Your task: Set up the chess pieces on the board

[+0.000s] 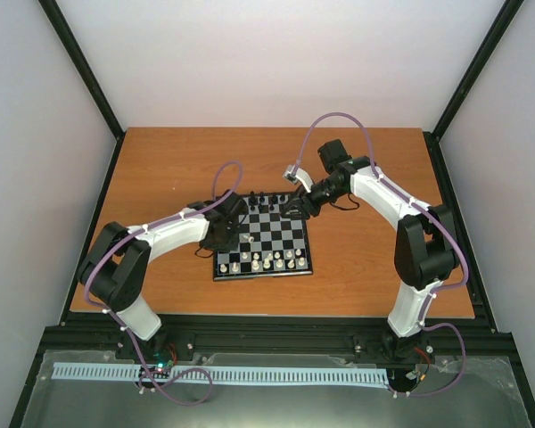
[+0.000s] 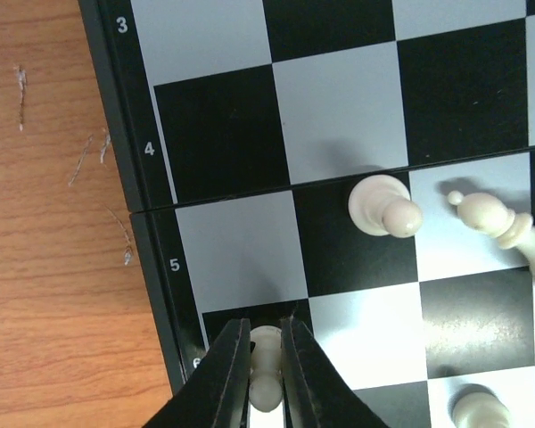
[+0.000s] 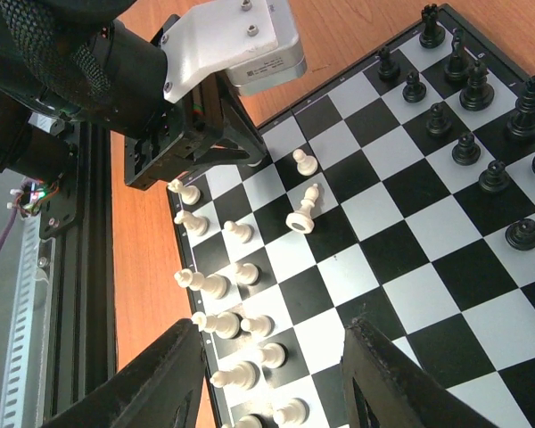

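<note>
Board (image 1: 272, 234) flat on bench (image 1: 160, 169), between arms. On it: black pieces (image 3: 468, 89) stand along far rows, cream pieces (image 3: 223, 285) crowd near rows. Cream bishop (image 3: 303, 209) lies toppled toward board's middle, lone pawn (image 3: 305, 163) upright just beside it. Left gripper (image 2: 266, 325) clenched on edge pawn (image 2: 266, 357) over board's left edge squares. Right gripper (image 3: 272, 357) released, jaws apart, hovers over board, nothing between them

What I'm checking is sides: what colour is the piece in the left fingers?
Cream-white; the piece shows best in the left wrist view, between the fingers.
</note>
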Controlling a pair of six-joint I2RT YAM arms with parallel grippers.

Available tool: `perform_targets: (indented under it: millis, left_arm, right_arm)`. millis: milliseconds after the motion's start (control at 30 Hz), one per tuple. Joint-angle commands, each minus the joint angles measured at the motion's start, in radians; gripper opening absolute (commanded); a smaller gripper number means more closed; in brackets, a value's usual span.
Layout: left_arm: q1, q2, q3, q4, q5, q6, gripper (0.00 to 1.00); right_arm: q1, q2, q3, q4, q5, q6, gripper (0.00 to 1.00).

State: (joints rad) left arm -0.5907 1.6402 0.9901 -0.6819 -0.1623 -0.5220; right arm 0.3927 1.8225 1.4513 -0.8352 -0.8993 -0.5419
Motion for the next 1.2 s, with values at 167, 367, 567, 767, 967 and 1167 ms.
perform_targets:
  millis: [167,367,567,767,967,1167]
  left_arm:
    - [0.004,-0.027,-0.019,-0.034,0.03,-0.02,0.12]
    - [0.002,-0.074,-0.052,-0.05,0.068,-0.027,0.13]
    - [0.002,-0.078,-0.069,-0.06,0.089,-0.023,0.13]
    - [0.0,-0.069,-0.064,-0.058,0.104,-0.021,0.13]
    - [-0.002,-0.099,-0.069,-0.081,0.098,-0.024,0.13]
    - [-0.01,-0.106,-0.078,-0.087,0.11,-0.025,0.14]
  right_arm:
    - [0.001,0.021,0.001,-0.008,-0.022,-0.01,0.43]
    - [0.001,0.019,0.002,-0.008,-0.019,-0.012,0.43]
    - [0.001,0.027,0.003,-0.01,-0.02,-0.012,0.43]
    - [0.001,0.033,0.003,-0.01,-0.015,-0.013,0.43]
    - [0.001,0.039,0.005,-0.01,-0.014,-0.014,0.43]
    - [0.001,0.047,0.008,-0.012,-0.015,-0.013,0.43]
